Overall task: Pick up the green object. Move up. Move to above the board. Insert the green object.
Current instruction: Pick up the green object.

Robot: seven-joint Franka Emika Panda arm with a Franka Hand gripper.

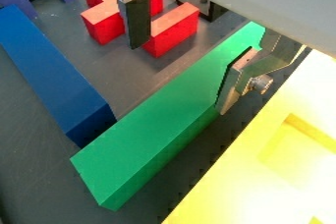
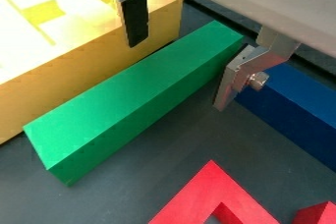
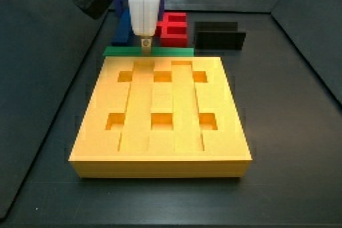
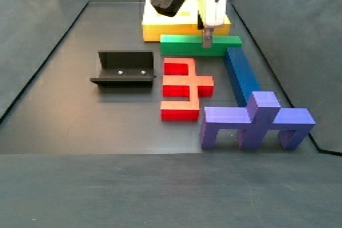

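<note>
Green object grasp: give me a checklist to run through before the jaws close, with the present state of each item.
1. Gripper jaws open: ok.
2. Fingers straddle the green object, one on each long side, in both wrist views: ok.
3. Green object lies flat on the floor beside the board: ok.
4. Board-side finger has room between bar and board: ok.
5. Blue bar and red block clear of the fingers: ok.
6. Grasp centred along the bar: ok.
</note>
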